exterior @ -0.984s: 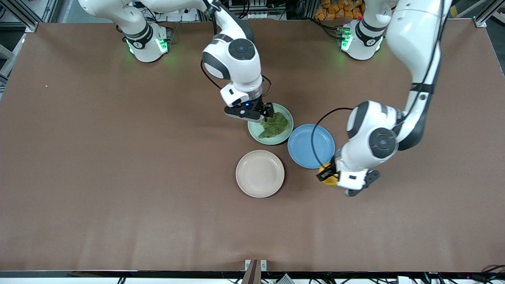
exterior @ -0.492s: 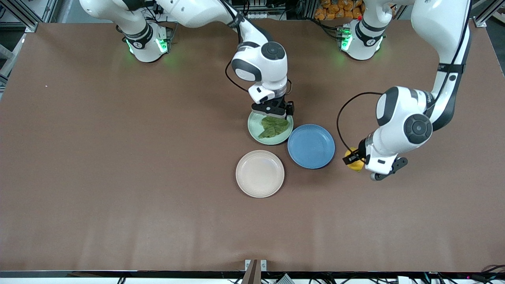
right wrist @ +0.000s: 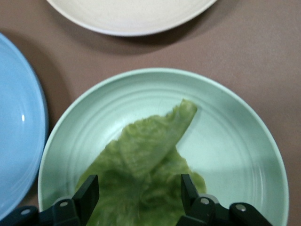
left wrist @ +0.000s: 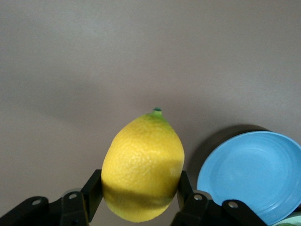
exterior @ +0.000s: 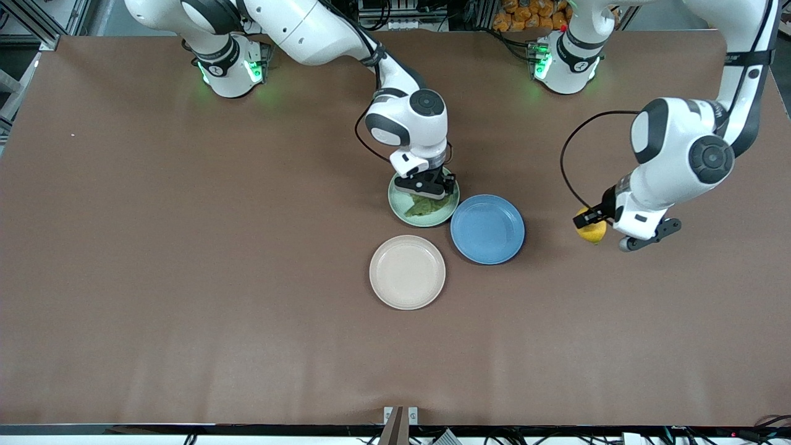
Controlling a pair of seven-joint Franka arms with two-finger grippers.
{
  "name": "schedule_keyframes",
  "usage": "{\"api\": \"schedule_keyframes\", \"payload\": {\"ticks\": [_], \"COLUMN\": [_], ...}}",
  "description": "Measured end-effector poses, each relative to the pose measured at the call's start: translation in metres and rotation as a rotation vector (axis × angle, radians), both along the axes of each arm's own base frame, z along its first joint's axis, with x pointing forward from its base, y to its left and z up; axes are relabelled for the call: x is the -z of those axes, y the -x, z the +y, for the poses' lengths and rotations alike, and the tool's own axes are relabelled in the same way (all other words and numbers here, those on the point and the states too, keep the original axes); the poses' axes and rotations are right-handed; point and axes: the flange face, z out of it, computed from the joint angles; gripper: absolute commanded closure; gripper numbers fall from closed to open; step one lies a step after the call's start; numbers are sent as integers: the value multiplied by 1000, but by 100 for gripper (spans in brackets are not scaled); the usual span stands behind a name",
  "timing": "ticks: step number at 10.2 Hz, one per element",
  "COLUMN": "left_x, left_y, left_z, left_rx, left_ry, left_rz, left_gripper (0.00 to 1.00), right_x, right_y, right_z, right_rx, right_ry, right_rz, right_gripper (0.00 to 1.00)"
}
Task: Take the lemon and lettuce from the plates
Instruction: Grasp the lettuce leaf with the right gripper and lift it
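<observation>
Lemon (left wrist: 142,167) work looks done on the left arm's side: the left gripper (exterior: 591,221) pinches the yellow fruit between its fingers (left wrist: 92,193) and holds it up over bare counter (exterior: 185,278), toward the left arm's end and well apart from the blue plate (exterior: 487,229). The beige-cream plate (exterior: 407,272), nearest the front camera of the three, lies empty.

The step in hand is the lettuce (right wrist: 141,174). It lies flat in the mint green plate (right wrist: 235,127), which sits farther from the front camera than the beige one and just beside the blue one. The right gripper (exterior: 427,191) is low over that plate, its fingers (right wrist: 89,190) spread to either side of the leaf's broad part, not yet closed on it.

Next, I judge, the right arm must settle until the tips meet the leaf, then close gently. A thin, limp leaf may slip out or fold, and the tips could scrape or tip the shallow plate.
</observation>
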Motion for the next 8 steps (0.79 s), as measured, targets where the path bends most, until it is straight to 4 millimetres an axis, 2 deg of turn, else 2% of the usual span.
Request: {"api": "schedule_keyframes", "payload": {"ticks": [2,3,6,8], "left_x": [18,32,74,92], "left_y": [3,2,-3,-4], "left_z": [2,3,10,24], "left_rx": [20,34,72,82], "left_ry": [-20,-35,-75,-99], "left_rz": [-2,0,7,17], "left_gripper": [100,100,100,100], "right_x": [6,7,5,3], "right_y": [-2,-2,-6,-11], "right_z": [1,2,2,0], "right_rx": [-32,-48,-58,-67], "right_ry": [19,30,33,36], "right_rz": [-30,-43,-57,-66], "right_gripper": [88,100,100,100]}}
